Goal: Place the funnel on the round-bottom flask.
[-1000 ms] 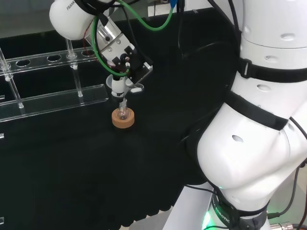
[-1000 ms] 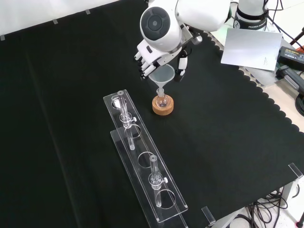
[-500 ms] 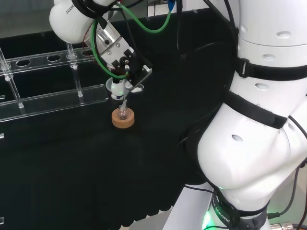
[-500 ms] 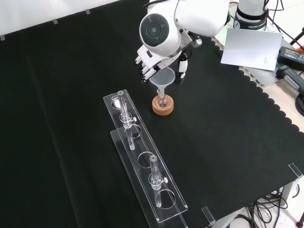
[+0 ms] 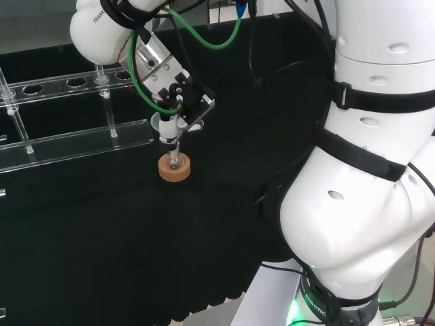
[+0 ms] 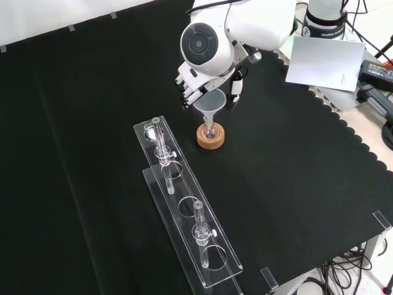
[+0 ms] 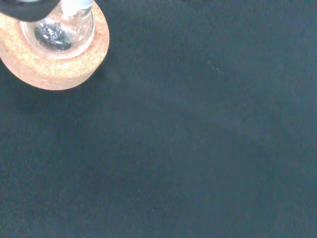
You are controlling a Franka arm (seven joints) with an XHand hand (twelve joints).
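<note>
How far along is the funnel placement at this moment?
Done: the funnel is picked up and carried over the round-bottom flask, which sits in its cork ring. In hand: the hand holds the funnel, its stem pointing down at the flask's neck; whether the stem has entered the neck I cannot tell. Left: seating it fully, releasing, and withdrawing.
</note>
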